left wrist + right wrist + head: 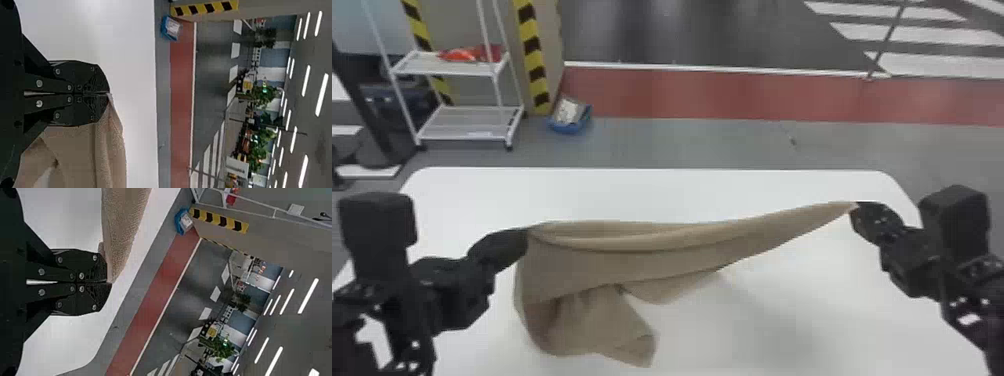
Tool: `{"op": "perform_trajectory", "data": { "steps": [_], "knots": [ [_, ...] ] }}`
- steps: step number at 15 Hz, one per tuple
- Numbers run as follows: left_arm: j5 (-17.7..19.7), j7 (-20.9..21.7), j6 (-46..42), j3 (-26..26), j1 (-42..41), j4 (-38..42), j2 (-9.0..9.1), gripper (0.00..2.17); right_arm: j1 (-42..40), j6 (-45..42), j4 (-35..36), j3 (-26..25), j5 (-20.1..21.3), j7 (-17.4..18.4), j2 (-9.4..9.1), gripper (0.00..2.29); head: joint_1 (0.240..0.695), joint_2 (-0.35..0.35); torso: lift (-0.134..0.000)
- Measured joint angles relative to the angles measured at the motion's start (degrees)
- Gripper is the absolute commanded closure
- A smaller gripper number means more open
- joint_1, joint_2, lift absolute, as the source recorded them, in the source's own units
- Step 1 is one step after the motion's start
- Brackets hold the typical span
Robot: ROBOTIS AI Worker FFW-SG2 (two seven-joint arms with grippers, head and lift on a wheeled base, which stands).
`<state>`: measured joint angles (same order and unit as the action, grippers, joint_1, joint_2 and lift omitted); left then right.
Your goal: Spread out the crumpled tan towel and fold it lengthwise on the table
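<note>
The tan towel (652,250) is stretched between both grippers over the white table, its upper edge taut with long folds, its lower left part hanging in a bunched, folded flap. My left gripper (524,235) holds the towel's left end. In the left wrist view the left gripper (107,93) is shut on a corner of the towel (111,145). At the right, my right gripper (856,206) pinches the narrow, pointed right end. The right wrist view has the right gripper (107,282) shut on the tip of the towel (123,231).
The white table (807,310) extends under both arms, its far edge beyond the towel. On the floor past it stand a white shelf rack (469,122) and a blue bin (569,125) beside a striped post (534,60).
</note>
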<state>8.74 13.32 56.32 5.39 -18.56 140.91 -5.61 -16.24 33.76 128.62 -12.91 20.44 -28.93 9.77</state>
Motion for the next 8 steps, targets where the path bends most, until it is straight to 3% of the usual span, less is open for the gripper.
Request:
{"op": "perform_trajectory", "data": {
  "steps": [4,5,6,8],
  "knots": [
    [-2.6,-1.8,0.2,-11.6,11.0,-7.4,0.26,1.81,-1.0,-1.3,-1.5,-2.3,-0.3,-0.1,-0.01,2.15,0.695,-0.261,-0.124],
    [-2.2,-2.3,0.3,-13.6,13.9,-9.3,0.41,1.15,-1.1,-1.4,-1.6,-3.2,-0.4,-0.1,-0.06,2.15,0.695,-0.283,-0.124],
    [-1.7,-2.9,0.7,-14.9,16.3,-11.0,0.48,0.04,-1.3,-1.5,-1.6,-4.0,-0.4,-0.1,-0.1,2.15,0.695,-0.301,-0.124],
    [-1.1,-2.1,5.1,-16.6,20.4,-14.6,0.51,0.0,-2.1,-1.5,-1.5,-4.9,-0.4,-0.3,-0.18,2.15,0.695,-0.323,-0.124]
  ]
}}
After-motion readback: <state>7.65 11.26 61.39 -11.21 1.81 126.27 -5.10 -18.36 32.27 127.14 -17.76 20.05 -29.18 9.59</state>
